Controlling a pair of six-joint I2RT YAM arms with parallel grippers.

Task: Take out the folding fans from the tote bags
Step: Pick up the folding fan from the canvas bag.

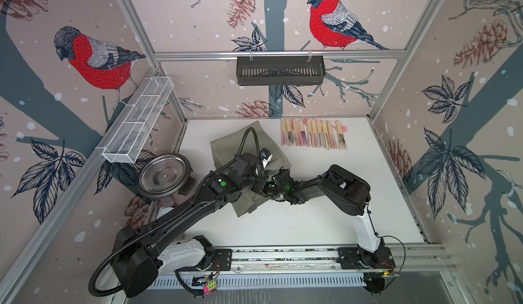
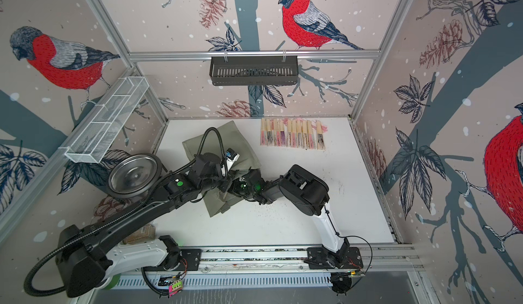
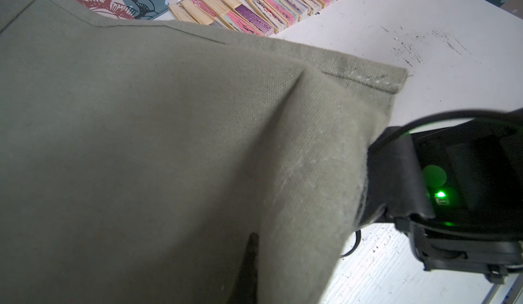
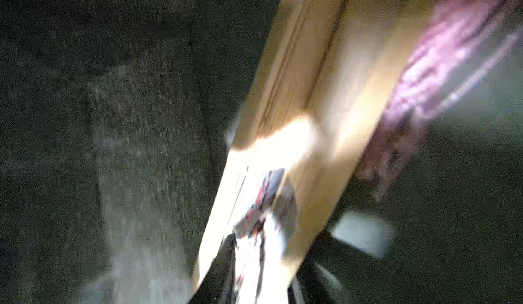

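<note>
Only the right wrist view sees inside the tote bag: a folding fan (blurred, pink tassel) at the right claw, grip unclear; left claw closed.

Olive tote slumped mid-table, closed fans rowed at far edge, 1 fan inside

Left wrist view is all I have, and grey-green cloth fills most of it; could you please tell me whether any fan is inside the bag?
Observer: Yes. The right wrist view looks into the bag and shows a fan with pale slats in there, though blurred.
Operator: Thank you. Is anything close to the bag on the left arm's side?
Observer: A steel bowl sits at the table's left edge, apart from the bag.
</note>
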